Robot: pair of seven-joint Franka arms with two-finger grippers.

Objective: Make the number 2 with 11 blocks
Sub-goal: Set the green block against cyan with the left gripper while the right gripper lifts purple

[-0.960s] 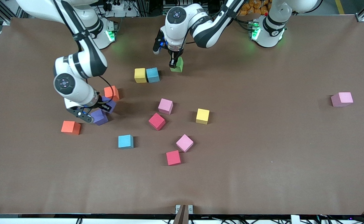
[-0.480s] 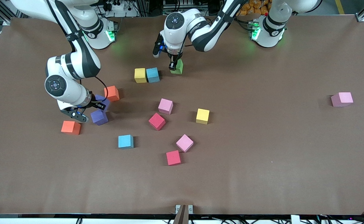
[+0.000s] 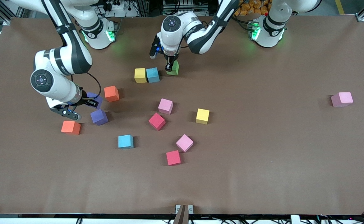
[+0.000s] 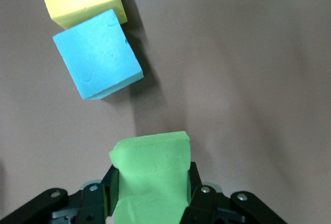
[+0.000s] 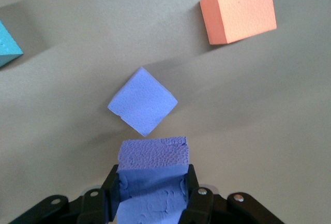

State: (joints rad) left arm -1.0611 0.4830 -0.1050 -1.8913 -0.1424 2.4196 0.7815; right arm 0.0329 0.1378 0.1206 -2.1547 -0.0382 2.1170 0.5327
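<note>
1. Toward the worktop [image 3: 262, 174] edge where the arm bases stand, we hold a green block [image 3: 174, 67] clamped in our left end effector [image 3: 168, 67], over the spot just beside the blue block [image 3: 153, 75]. The blue one touches a yellow block [image 3: 140, 75], so green looks meant to finish a three-cube row, likely one bar of the number 2.
2. From the left wrist camera, green [image 4: 151, 175] sits squeezed between the fingers [image 4: 194, 182], with bare worktop separating it from blue [image 4: 98, 53].
3. Our right end effector [image 3: 83, 104] is clamped on a purple block [image 3: 94, 98] over the worktop near the right arm's end, apparently as a later piece. A second purple block [image 3: 99, 117] lies just below it, with orange blocks [image 3: 111, 93] close by.
4. We judge the digit barely begun: pink, red, yellow and blue cubes lie scattered mid-worktop, and one pink block [image 3: 342, 99] sits well apart on the left arm's side.
5. Green needs squaring with blue's side before release.
</note>
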